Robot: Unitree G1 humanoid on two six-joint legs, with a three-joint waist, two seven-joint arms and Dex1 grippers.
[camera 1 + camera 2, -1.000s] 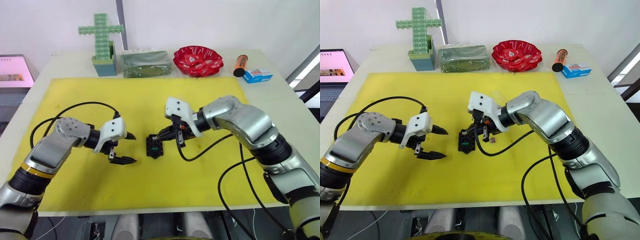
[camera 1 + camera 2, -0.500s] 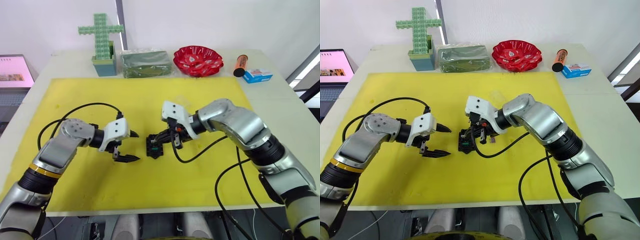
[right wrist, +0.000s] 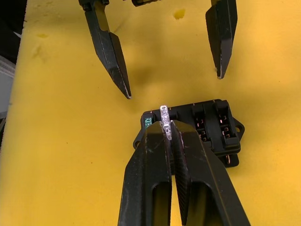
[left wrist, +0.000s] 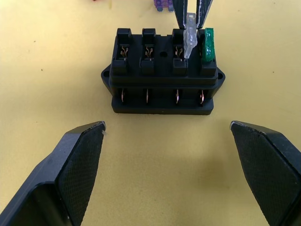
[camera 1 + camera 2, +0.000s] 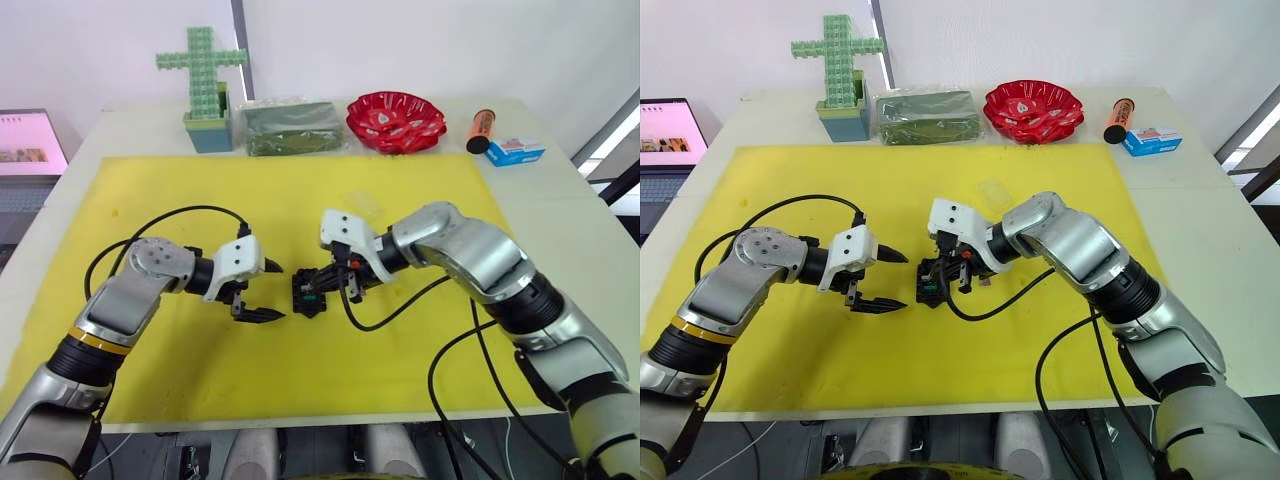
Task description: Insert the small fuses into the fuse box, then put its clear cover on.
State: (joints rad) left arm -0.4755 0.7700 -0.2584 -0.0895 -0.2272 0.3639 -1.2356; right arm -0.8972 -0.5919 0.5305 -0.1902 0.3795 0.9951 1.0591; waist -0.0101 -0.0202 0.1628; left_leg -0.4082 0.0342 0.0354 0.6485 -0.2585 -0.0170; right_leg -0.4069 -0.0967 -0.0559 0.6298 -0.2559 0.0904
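We see the worktop (image 5: 560,230) covered by a yellow mat (image 5: 200,200). Along its far edge stand a green block cross (image 5: 202,75), a green packet (image 5: 293,127), a red bowl (image 5: 396,120), an orange tube (image 5: 481,128) and a blue box (image 5: 515,151). Near the mat's middle sits the fuse box (image 4: 162,75), a green fuse (image 4: 208,45) seated in an end slot. Our right gripper (image 3: 167,128) pinches the clear fuse (image 4: 190,40) over the neighbouring slot. Our left gripper (image 5: 262,291) faces the box nearby, fingers (image 4: 75,160) spread wide, empty. The clear cover (image 5: 993,192) lies on the mat toward the far edge. A purple fuse (image 4: 162,4) lies just right of the box.
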